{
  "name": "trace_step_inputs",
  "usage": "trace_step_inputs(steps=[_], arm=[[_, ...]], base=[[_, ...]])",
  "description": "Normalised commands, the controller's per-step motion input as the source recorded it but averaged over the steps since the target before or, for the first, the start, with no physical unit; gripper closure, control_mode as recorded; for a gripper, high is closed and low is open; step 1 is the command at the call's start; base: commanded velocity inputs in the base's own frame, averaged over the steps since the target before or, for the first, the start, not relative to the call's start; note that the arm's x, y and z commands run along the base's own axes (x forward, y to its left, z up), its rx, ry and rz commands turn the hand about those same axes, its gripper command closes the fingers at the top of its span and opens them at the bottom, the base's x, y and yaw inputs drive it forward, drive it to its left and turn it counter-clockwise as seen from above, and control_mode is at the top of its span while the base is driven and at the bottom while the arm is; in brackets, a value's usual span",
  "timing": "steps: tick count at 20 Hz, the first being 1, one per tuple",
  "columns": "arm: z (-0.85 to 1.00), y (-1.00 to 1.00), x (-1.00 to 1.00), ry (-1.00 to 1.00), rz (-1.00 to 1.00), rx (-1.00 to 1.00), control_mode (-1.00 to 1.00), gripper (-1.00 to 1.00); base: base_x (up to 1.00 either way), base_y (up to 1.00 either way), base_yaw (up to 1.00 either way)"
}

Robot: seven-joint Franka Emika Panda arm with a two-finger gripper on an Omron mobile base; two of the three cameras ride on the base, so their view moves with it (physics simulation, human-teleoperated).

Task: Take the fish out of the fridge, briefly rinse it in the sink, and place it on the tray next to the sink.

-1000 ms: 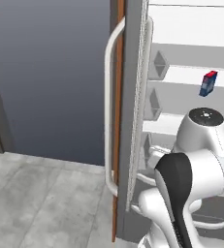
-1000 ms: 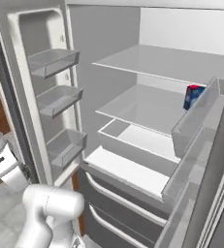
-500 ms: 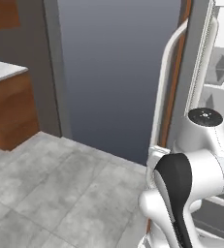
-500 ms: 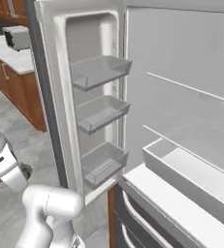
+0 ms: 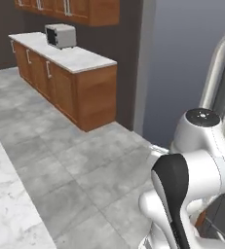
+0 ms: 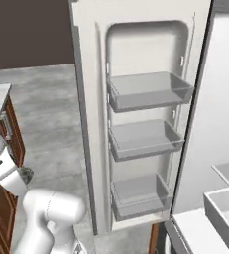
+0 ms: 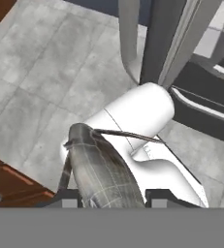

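The fish [image 7: 104, 174] has a dull grey skin scored with a fine grid of pale lines, faintly sheened along its back, with thin wiry fins. The fridge [image 6: 136, 124] door liner looks like smooth matt white plastic; its door bins [image 6: 148, 92] are clear, slightly glossy plastic. The floor [image 5: 70, 160] is grey stone-look tile, matt with faint mottling. The far cabinets [image 5: 70, 87] show warm brown wood grain under a pale marbled countertop. The toaster oven [image 5: 60, 35] looks like brushed metal.
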Motion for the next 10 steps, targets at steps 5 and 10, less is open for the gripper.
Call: trace_step_inputs(steps=[5, 10], arm=[[0.0, 0.0, 0.0, 0.0, 0.0, 0.0, 1.0, 1.0], [0.0, 0.0, 0.0, 0.0, 0.0, 0.0, 1.0, 1.0]], base=[[0.08, 0.56, 0.76], [0.96, 0.47, 0.36]])
